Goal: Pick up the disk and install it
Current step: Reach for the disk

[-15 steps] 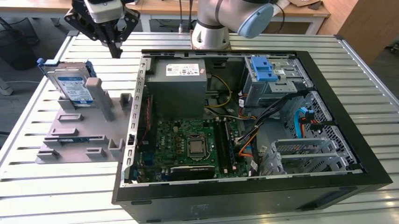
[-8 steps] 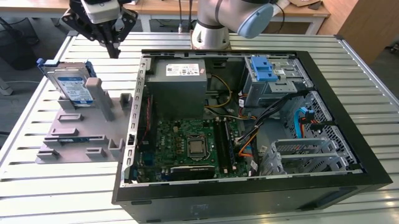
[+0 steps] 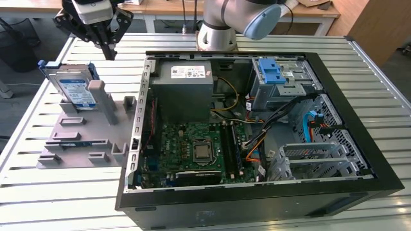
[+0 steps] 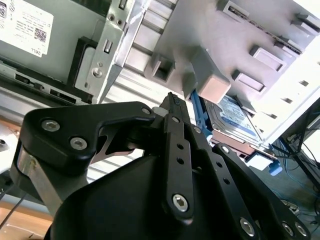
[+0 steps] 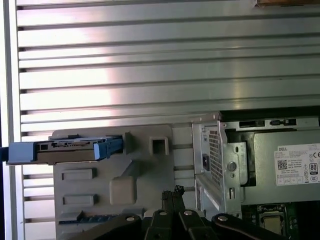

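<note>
Exterior view: the disk stands in the grey holder, its lower part hidden behind the holder's posts. The gripper body and the arm are cut by the top edge. The computer case runs off the bottom edge.

First wrist view: the disk is edge-on with its label face out of sight, and one blue rail end meets the frame edge. The power supply is cut off.

Second wrist view: the disk is partly covered by a holder post and the gripper's links.
</note>
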Tool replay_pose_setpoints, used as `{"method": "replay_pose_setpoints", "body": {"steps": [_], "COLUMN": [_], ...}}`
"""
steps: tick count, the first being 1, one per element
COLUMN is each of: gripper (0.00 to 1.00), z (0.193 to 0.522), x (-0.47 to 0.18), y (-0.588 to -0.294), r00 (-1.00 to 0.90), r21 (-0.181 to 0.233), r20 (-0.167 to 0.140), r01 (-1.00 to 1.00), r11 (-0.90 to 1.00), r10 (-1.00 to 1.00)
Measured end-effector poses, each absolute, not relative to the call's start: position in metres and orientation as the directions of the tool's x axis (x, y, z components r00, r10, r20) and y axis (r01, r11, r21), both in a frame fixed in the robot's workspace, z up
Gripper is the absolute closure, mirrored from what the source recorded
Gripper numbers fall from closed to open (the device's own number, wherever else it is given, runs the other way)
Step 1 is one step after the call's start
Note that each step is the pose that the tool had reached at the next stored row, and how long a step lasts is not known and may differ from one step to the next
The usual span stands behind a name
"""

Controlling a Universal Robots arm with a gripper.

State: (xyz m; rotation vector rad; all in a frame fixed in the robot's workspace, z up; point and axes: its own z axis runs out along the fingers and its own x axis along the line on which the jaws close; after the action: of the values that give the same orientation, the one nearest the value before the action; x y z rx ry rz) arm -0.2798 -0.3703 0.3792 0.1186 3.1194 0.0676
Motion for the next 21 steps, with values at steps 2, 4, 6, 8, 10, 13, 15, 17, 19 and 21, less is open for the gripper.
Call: {"method": "replay_pose_setpoints", "body": {"steps": [2, 4, 6, 8, 10, 13, 15, 17, 19, 21], "gripper": [0.89, 0.89, 0.89, 0.89, 0.89, 0.89, 0.89, 0.89, 0.89, 0.89], "z": [0.379, 0.379, 0.379, 0.378, 0.378, 0.378, 0.378, 0.378, 0.378, 0.378], "x": [-0.284, -0.289, -0.294, -0.297, -0.297, -0.297, -0.298, -0.300, -0.303, -0.306], "y": [-0.368, -0.366, -0.363, -0.362, -0.362, -0.362, -0.362, -0.361, -0.361, -0.359], "r00": [-0.997, -0.997, -0.997, -0.997, -0.997, -0.997, -0.997, -0.997, -0.996, -0.996], "r21": [0.044, 0.044, 0.044, 0.044, 0.044, 0.044, 0.044, 0.044, 0.044, 0.044], "r20": [-0.018, -0.018, -0.017, -0.018, -0.017, -0.018, -0.018, -0.017, -0.017, -0.018], "r01": [0.075, 0.075, 0.076, 0.075, 0.075, 0.075, 0.076, 0.077, 0.082, 0.087], "r11": [0.996, 0.996, 0.996, 0.996, 0.996, 0.996, 0.996, 0.996, 0.996, 0.995], "r10": [0.076, 0.076, 0.076, 0.076, 0.076, 0.076, 0.076, 0.077, 0.083, 0.088]}}
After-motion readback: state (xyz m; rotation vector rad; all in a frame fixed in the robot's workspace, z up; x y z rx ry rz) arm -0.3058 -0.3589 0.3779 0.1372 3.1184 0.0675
